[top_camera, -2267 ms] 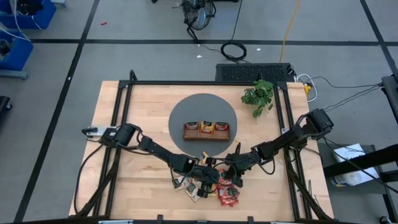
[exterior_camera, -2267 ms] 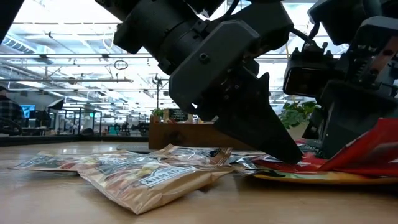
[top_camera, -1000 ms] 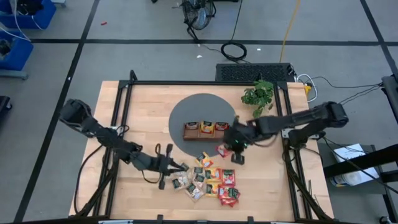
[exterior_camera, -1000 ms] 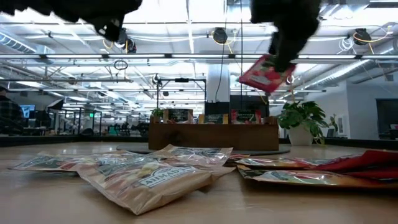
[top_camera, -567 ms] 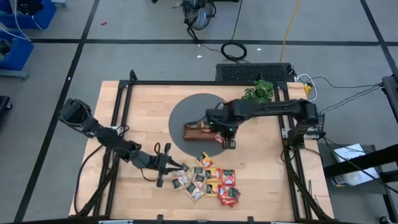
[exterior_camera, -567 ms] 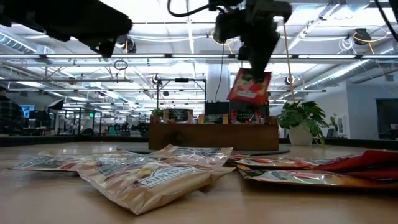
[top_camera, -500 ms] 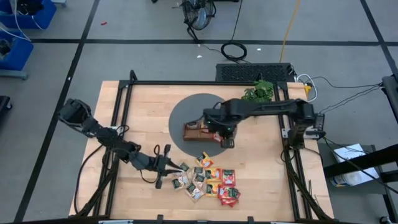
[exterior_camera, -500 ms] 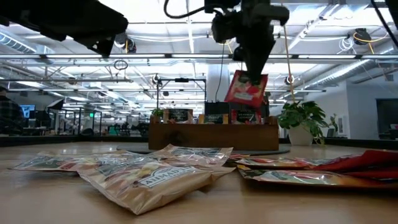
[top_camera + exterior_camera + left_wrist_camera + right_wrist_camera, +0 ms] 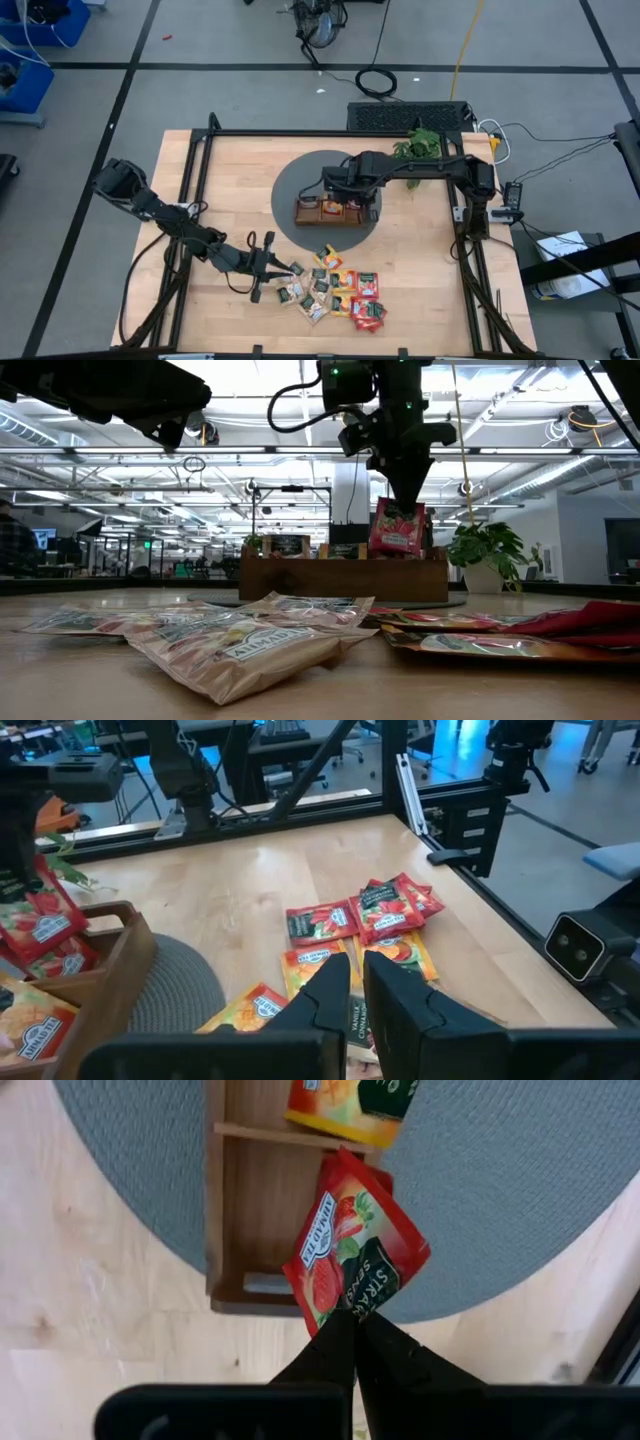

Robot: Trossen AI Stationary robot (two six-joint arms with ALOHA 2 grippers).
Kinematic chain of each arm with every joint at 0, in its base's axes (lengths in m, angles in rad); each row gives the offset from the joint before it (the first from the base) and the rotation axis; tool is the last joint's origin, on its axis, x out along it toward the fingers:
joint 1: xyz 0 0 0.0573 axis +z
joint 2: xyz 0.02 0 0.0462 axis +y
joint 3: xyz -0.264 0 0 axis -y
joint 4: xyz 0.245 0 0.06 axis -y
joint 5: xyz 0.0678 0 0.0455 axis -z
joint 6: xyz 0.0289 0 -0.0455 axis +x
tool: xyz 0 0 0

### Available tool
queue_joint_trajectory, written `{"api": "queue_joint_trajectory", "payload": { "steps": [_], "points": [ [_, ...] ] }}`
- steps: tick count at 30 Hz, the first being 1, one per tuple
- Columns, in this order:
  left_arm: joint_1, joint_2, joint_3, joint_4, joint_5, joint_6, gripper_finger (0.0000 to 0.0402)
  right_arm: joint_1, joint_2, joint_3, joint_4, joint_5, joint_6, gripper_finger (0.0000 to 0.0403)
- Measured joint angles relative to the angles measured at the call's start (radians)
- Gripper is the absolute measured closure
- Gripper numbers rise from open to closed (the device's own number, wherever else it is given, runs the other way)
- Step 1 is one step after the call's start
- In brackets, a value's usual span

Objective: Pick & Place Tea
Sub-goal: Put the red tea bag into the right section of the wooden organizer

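A pale wooden table (image 9: 240, 180) inside a black frame is being viewed, with a grey round mat (image 9: 300, 180) at its middle. On the mat a wooden tray (image 9: 331, 220) is standing; sachets are already showing in its compartments, so part of the sorting is judged done. A red sachet (image 9: 352, 1260) is being held by one corner in the clenched right gripper (image 9: 352, 1342), hanging just above the tray's right end compartment (image 9: 265, 1220) (not yet set in). The rest of the tea (image 9: 335, 295) is lying in a loose pile near the front edge, so most placing is judged left. The left gripper (image 9: 355, 985) is being held well up beside that pile, fingers nearly together, nothing seen between them. Open board is lying between pile and mat; the plant (image 9: 418, 152) is standing near the right arm's path.
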Motion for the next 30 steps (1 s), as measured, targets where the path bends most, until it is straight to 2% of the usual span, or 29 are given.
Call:
{"api": "queue_joint_trajectory", "payload": {
  "steps": [14,30],
  "points": [
    [0.000,0.000,0.000,-0.030,0.000,0.012,0.0360,-0.003,-0.001,-0.001,0.008,0.001,-0.095,0.0403],
    [0.000,0.000,0.000,-0.052,0.000,-0.008,0.0360,0.017,-0.001,-0.108,0.111,0.003,-0.131,0.0403]
  ]
}}
